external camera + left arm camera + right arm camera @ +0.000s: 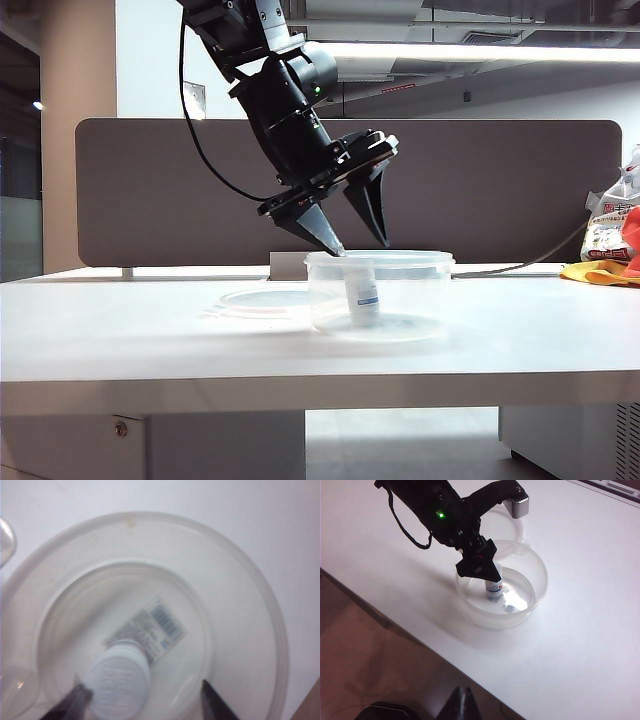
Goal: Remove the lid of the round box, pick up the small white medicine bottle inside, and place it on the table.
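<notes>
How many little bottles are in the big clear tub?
1. The small white medicine bottle stands upright inside the round box, right under the open left gripper. None seem hidden.

The left gripper [487, 575] reaches into the open round box [532, 567] over the upright small white medicine bottle [493, 587]. The lid [512, 530] lies on the table [580, 645] behind. The right gripper [461, 700] hangs beyond the table's near edge, its fingertips together.

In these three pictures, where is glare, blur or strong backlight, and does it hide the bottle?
Exterior view: bright ceiling strip behind, left gripper dark. Left wrist view: soft, washed-out, yet the small white medicine bottle in the round box is readable. Right wrist view: table overexposed, bottle partly behind the gripper.
</notes>
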Controlling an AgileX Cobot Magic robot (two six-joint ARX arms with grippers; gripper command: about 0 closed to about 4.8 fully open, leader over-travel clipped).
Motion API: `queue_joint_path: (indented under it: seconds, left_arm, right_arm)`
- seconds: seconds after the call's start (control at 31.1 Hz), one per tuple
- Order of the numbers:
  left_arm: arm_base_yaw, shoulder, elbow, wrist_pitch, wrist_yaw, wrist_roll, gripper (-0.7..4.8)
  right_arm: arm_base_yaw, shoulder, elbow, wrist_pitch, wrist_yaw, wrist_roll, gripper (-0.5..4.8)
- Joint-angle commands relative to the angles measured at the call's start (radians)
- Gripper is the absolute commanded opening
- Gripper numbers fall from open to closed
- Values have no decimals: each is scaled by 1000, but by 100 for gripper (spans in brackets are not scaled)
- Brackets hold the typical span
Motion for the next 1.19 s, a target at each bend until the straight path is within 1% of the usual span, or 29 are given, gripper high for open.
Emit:
queue_joint_path:
  seconds: [0.03, 0.26, 0.45, 0.51, 0.64, 0.9, 1.19]
  left_arm:
    - [-14, -5, 6, 5, 3, 19, 312]
    - [-15, -5, 18, 5, 6, 19, 312]
    - [-24, -4, 99, -13, -2, 23, 311]
    - [-23, -2, 98, -27, -26, 19, 311]
    - [-21, 7, 98, -42, -63, 42, 311]
    - [-23, 49, 98, -71, -62, 48, 311]
    - [-28, 62, 98, -71, -62, 48, 308]
  right_arm:
    - [0, 8, 3, 10, -1, -3, -8]
    - [0, 15, -1, 7, -2, -3, -8]
    - [0, 15, -1, 7, -2, -3, -8]
    - [0, 15, -1, 5, -2, -3, -8]
    - [0, 15, -1, 2, -2, -3, -8]
    - [0, 15, -1, 2, -2, -3, -8]
    - [0, 15, -1, 3, -2, -3, -8]
